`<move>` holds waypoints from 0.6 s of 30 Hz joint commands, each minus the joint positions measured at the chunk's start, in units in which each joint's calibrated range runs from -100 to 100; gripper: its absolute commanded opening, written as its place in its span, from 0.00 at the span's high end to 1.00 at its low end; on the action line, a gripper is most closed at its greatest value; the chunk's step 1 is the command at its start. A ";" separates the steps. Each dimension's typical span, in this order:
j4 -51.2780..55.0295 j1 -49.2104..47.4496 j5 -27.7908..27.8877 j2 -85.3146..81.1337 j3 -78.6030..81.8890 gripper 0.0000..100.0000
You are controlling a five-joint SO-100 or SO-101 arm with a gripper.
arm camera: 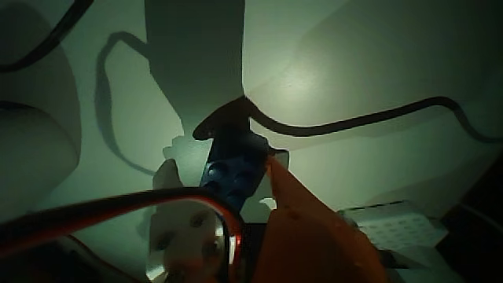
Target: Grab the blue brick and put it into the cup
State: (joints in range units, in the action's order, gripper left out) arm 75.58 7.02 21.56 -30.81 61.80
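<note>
Blue brick: the small blue studded plastic brick sits in the middle of the wrist view, still resting on the pale worktop as far as we can judge, with its shadow thrown onto the surface behind it.

End effector: the two-finger end effector is open, with the brick between its white plastic finger on the left of the view and its orange plastic finger on the right; we read this as not yet a hold.

Key relation: the brick lies directly between the fingertips, not off to either side. Its long axis runs along the fingers, pointing away from the camera, and its studded face is turned towards us.

Cup: a pale curved shape fills the left edge of the view; we think it may be the cup, but the light is too dim for us to say so.

Other things: a dark cable crosses the worktop behind the brick, a red wire loops across the foreground, and a pale gridded block sits at lower right.

Next move, in our judgement: the fingers must close on the brick before it is lifted and carried towards the cup's mouth.
</note>
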 commanded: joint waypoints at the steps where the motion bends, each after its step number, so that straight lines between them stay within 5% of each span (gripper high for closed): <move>1: -2.63 -0.88 -0.36 1.14 0.69 0.63; 9: -8.16 -1.21 -1.09 6.47 1.32 0.77; 13: -8.73 -3.27 -2.12 6.65 1.23 0.98; 18: -6.61 -3.19 -1.09 2.86 -0.67 1.00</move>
State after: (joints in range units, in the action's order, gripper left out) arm 66.81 4.23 19.90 -25.62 62.43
